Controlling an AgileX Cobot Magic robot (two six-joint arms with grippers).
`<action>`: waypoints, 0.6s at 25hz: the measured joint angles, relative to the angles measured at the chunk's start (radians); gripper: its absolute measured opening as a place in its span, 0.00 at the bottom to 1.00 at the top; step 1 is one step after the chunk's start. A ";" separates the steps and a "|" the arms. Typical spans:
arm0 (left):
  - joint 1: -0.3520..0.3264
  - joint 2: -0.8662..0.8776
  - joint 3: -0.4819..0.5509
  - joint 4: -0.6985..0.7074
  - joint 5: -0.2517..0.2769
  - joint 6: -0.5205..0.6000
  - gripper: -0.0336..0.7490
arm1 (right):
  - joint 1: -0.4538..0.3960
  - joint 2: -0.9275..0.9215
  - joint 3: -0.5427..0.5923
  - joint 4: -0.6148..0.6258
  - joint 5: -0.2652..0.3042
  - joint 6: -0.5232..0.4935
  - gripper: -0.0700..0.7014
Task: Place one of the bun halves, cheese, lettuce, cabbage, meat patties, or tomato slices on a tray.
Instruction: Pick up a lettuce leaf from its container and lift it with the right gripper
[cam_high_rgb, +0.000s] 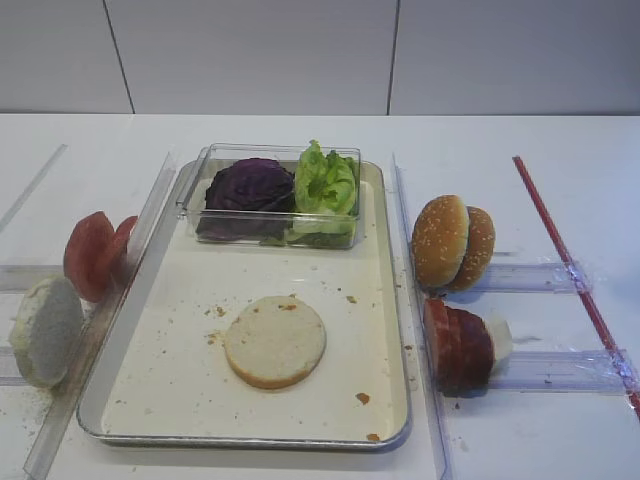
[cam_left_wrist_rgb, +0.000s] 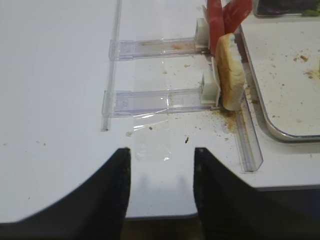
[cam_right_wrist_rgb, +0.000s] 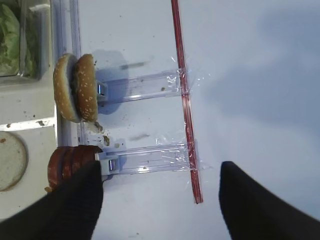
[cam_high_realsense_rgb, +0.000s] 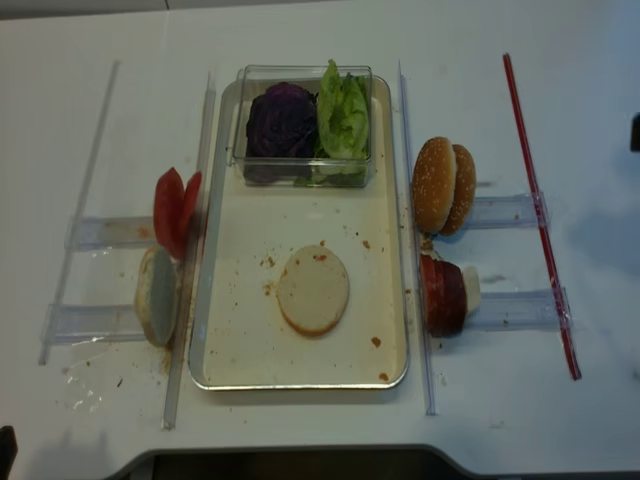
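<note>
The tray (cam_high_rgb: 392, 330) sits mid-table with one bun half (cam_high_rgb: 275, 341) lying flat on it, pale cut face up, among crumbs. At its far end a clear box (cam_high_rgb: 205, 170) holds the cabbage (cam_high_rgb: 250, 186) and the lettuce (cam_high_rgb: 326, 182) side by side, apparently to contain loose leaves. The other ingredients stand on edge in clear plastic racks (cam_high_rgb: 545, 368) beside the tray, likely so each can be pinched from above: tomato slices (cam_high_rgb: 92, 254) and a pale bun half (cam_high_rgb: 45, 330) on the left, seeded bun halves (cam_high_rgb: 452, 242) and meat patties (cam_high_rgb: 455, 347) on the right. The right gripper (cam_right_wrist_rgb: 160, 202) hangs over the table well to the right of the patties, jaws spread wide and empty. The left gripper (cam_left_wrist_rgb: 162, 187) hovers off the tray, jaws apart, holding nothing. A red strip (cam_high_rgb: 570, 270) crosses the rack ends. No brands, labels or writing are legible.
</note>
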 joint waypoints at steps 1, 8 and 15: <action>0.000 0.000 0.000 0.000 0.000 0.000 0.41 | 0.000 0.024 -0.014 0.000 0.000 0.000 0.76; 0.000 0.000 0.000 0.000 0.000 0.000 0.41 | 0.000 0.147 -0.126 0.002 0.000 0.000 0.78; 0.000 0.000 0.000 0.000 0.000 0.000 0.41 | 0.128 0.261 -0.217 -0.009 0.000 0.043 0.78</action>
